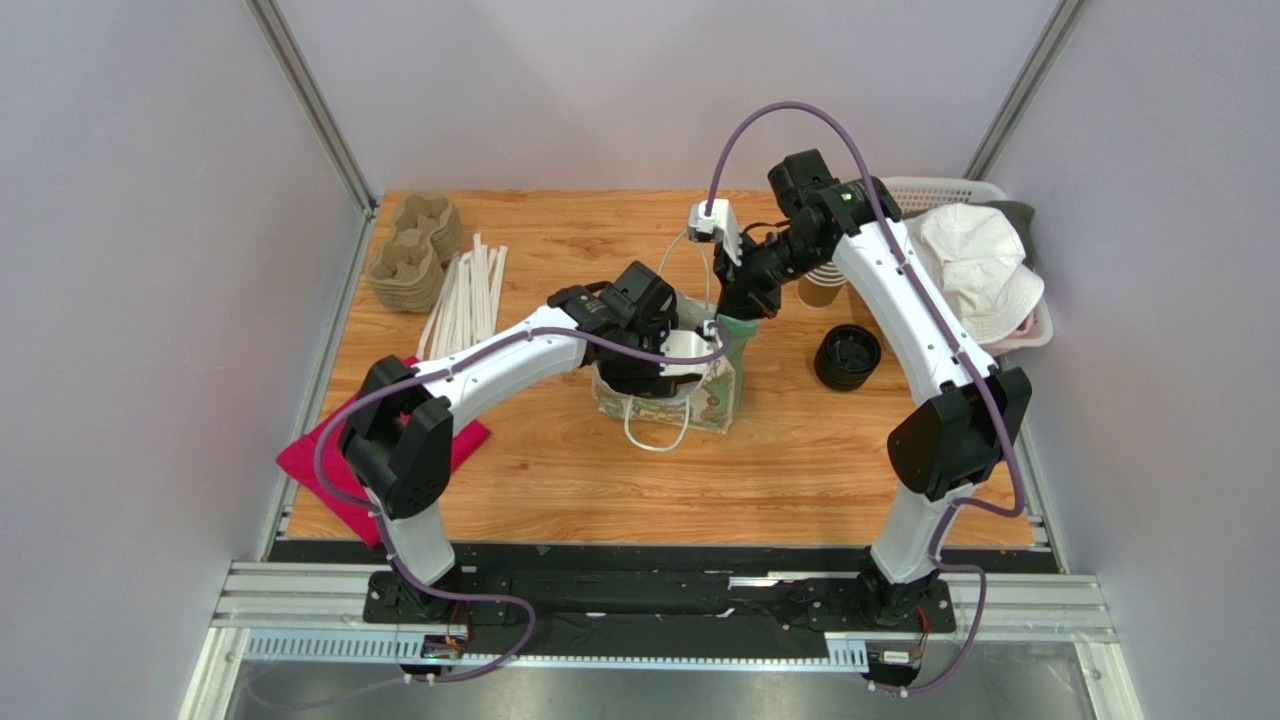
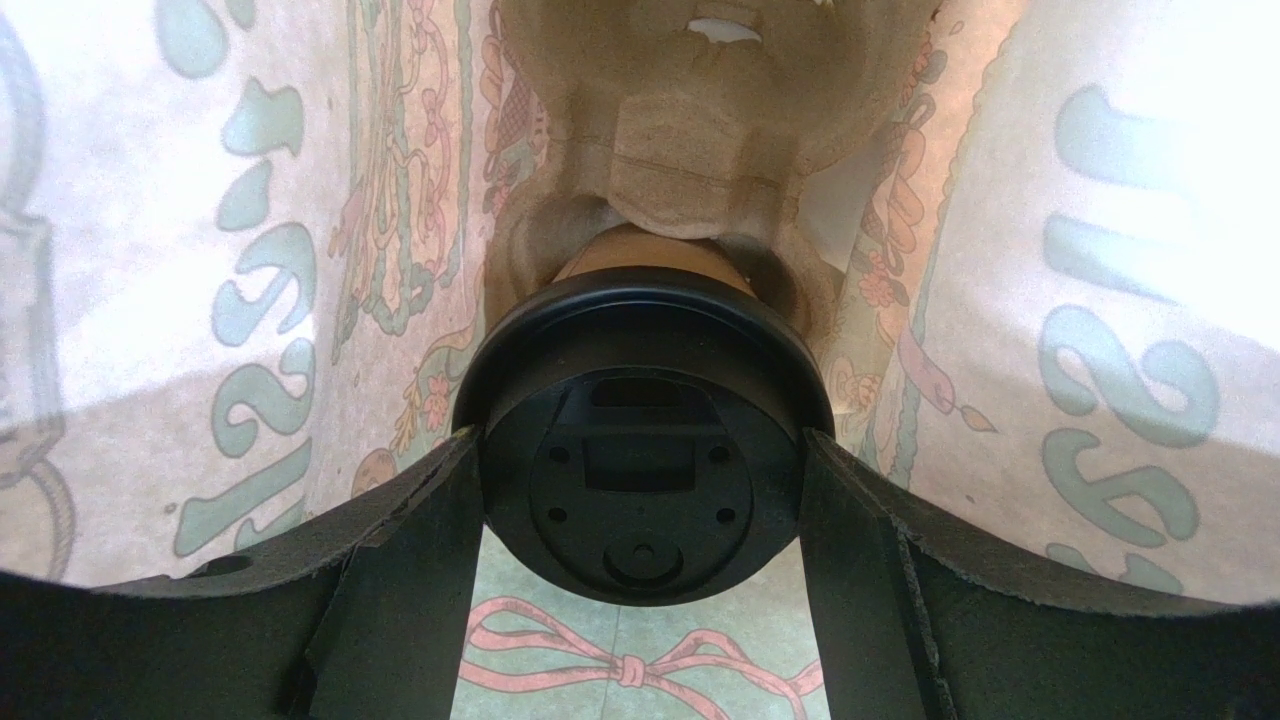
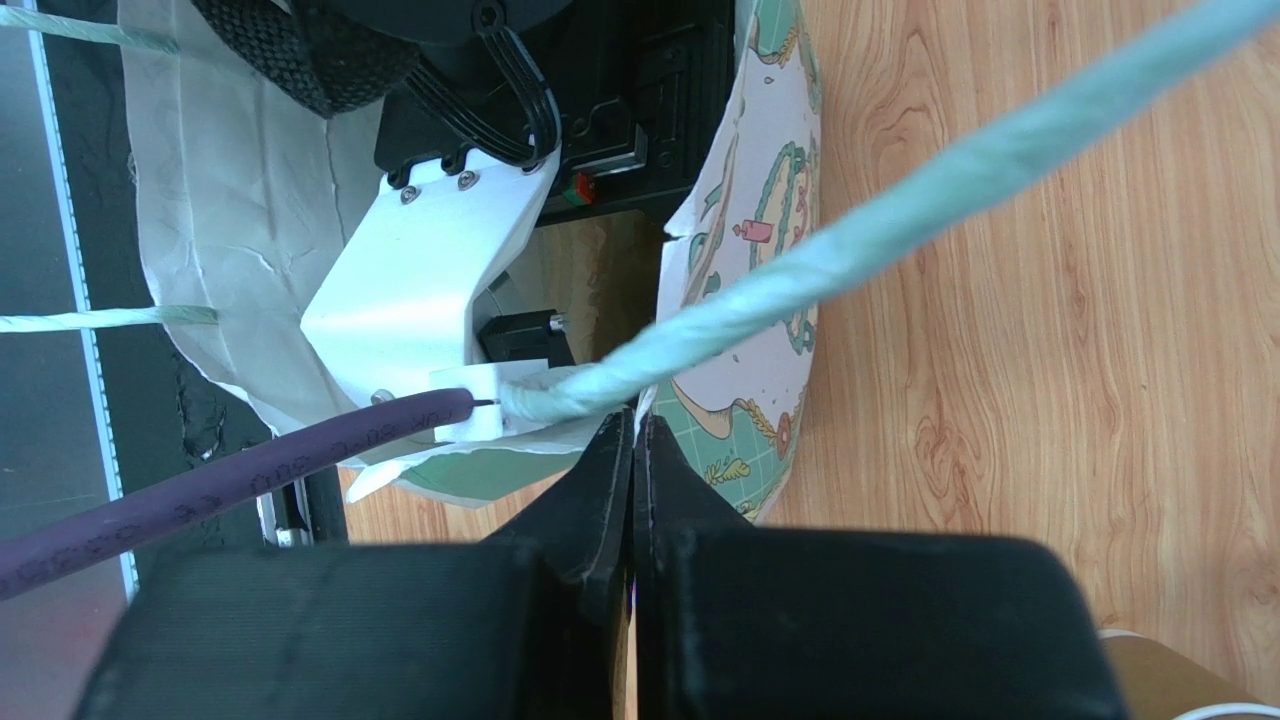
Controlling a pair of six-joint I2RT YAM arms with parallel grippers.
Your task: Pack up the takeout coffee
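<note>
On the table (image 1: 781, 465), deep inside the printed paper bag (image 1: 718, 398), the L gripper (image 2: 643, 443) had its jaws spread wide, clamped on both sides of the takeout coffee (image 2: 643, 375) at its black lid. The cup's brown body met a pulp carrier (image 2: 676, 135) beyond. R gripper (image 3: 631, 435): jaws pressed tight together, pinching the bag's rim by the twisted cord handle (image 3: 902, 195).
</note>
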